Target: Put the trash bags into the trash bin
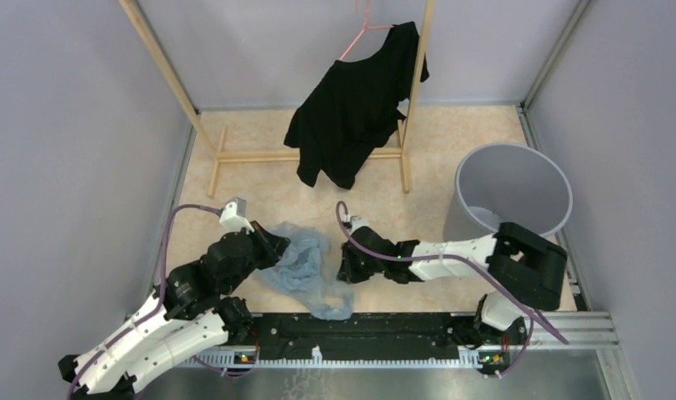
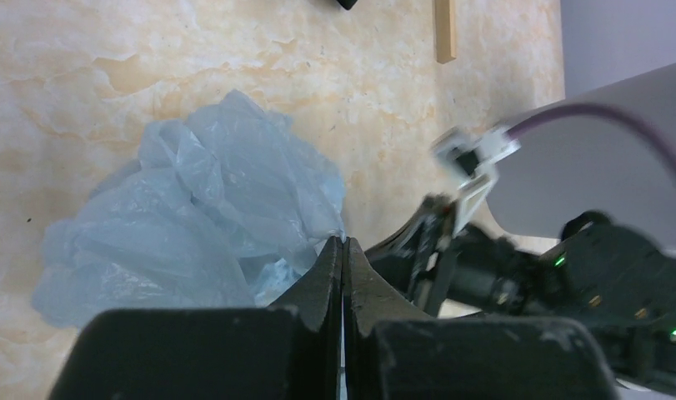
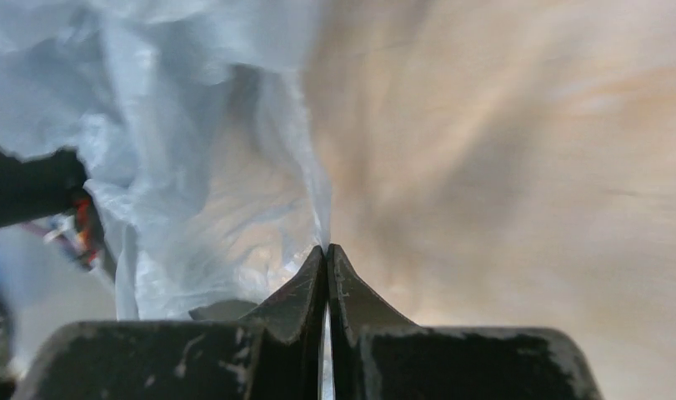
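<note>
The pale blue trash bag (image 1: 305,265) lies crumpled on the floor between my two arms. My left gripper (image 1: 281,247) is at its left edge. In the left wrist view the jaws (image 2: 343,242) are closed, with a corner of the film (image 2: 209,208) pinched at the tips. My right gripper (image 1: 344,271) is at the bag's right edge. In the right wrist view it (image 3: 327,247) is shut on a taut fold of the bag (image 3: 176,125). The round grey trash bin (image 1: 509,196) stands upright at the right, behind my right arm, and shows nothing inside. Its side also shows in the left wrist view (image 2: 584,175).
A wooden clothes rack (image 1: 309,156) stands at the back with a black shirt (image 1: 355,100) on a pink hanger. Grey walls close in the left, the back and the right. The black base rail (image 1: 384,333) runs along the near edge.
</note>
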Tool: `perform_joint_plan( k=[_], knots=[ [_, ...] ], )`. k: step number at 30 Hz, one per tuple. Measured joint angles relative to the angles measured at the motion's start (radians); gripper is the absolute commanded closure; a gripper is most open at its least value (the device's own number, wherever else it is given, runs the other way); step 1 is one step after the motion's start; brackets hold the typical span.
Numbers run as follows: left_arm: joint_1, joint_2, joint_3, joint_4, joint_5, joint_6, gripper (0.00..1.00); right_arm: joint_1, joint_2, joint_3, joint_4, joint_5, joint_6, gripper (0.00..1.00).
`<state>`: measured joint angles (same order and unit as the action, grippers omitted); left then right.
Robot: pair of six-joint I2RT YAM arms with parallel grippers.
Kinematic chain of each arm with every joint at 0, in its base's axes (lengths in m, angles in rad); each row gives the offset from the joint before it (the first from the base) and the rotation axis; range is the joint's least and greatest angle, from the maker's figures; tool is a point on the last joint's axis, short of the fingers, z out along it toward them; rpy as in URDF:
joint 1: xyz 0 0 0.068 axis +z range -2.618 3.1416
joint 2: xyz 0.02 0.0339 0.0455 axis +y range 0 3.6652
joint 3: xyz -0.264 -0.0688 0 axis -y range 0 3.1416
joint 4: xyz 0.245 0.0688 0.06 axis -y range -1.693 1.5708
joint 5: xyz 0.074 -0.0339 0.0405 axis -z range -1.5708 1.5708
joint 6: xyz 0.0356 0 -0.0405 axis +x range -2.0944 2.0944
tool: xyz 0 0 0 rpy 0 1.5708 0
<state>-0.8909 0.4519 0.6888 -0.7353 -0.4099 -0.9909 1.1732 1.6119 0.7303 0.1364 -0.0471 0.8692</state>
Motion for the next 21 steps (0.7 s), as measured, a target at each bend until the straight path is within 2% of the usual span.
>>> perform_joint_plan(
  k=[1,5,8,11,13,14,21],
  knots=[
    [0.0,0.0,0.0,-0.005,0.001,0.006,0.98,-0.021,-0.025,0.002,-0.054,0.037,-0.034,1.0],
    [0.0,0.005,0.001,-0.028,0.001,0.033,0.81,-0.147,-0.187,0.009,-0.249,0.163,-0.224,1.0],
    [0.0,0.013,0.002,-0.031,0.0,0.06,0.55,-0.211,-0.288,0.058,-0.399,0.223,-0.392,1.0],
    [0.0,0.041,0.006,-0.024,0.0,0.086,0.21,-0.213,-0.347,0.124,-0.513,0.246,-0.515,1.0],
    [0.0,0.072,0.011,-0.022,0.006,0.101,0.05,-0.212,-0.383,0.153,-0.565,0.25,-0.568,1.0],
    [0.0,0.096,0.015,-0.02,0.009,0.104,0.02,-0.212,-0.4,0.163,-0.584,0.252,-0.59,1.0],
    [0.0,0.251,0.08,-0.055,0.001,0.142,0.02,-0.212,-0.448,0.189,-0.667,0.277,-0.697,1.0]
  ],
)
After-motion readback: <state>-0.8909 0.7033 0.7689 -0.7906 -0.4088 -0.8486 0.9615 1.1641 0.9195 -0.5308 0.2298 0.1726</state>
